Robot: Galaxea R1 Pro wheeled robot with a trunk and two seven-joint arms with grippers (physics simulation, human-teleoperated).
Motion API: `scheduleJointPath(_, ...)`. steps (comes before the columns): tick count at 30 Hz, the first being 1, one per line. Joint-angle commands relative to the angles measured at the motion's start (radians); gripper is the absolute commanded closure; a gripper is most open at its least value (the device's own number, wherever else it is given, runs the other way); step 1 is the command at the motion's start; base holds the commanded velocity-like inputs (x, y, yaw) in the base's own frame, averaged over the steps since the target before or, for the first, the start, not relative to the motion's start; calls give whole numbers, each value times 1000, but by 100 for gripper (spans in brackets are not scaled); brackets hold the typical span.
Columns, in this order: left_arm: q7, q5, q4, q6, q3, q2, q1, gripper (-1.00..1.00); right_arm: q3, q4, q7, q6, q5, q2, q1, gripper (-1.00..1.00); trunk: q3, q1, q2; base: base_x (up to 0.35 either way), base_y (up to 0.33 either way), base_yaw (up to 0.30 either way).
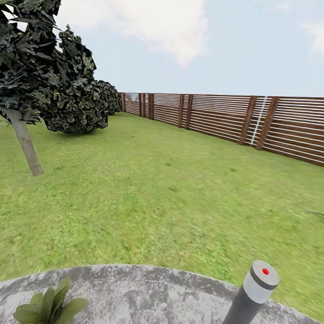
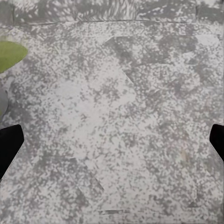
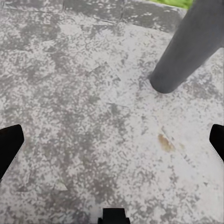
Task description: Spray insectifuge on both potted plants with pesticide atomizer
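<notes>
Both grippers (image 2: 112,140) (image 3: 112,140) gape empty; advancing risks striking the near-right grey cylindrical post (image 1: 250,298) or near-left green-leaved potted plant (image 1: 49,307).

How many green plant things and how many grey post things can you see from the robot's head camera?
Potted plants: 1
Trees: 1
Bushes: 2
Grey posts: 1
Total: 5
</notes>
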State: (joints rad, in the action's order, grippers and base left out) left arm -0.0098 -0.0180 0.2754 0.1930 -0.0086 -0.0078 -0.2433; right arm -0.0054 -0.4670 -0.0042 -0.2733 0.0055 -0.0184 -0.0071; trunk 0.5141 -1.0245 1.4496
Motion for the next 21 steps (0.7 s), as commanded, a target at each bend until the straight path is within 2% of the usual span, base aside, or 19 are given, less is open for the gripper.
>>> scheduleJointPath(1, -1, -2, -1, 3, -1, 0, -1, -100, 0, 1, 0, -3, 1, 0, -1, -100, 1, -1, 0, 334, 0, 0)
scheduleJointPath(10, -1, -1, -1, 3, -1, 0, 0, -100, -1, 1, 0, -3, 0, 0, -1, -100, 1, -1, 0, 334, 6, 0)
scheduleJointPath(21, -1, -1, -1, 3, -1, 0, -1, -100, -1, 1, 0, -4, -1, 0, -1, -100, 1, -1, 0, 330, 78, 0)
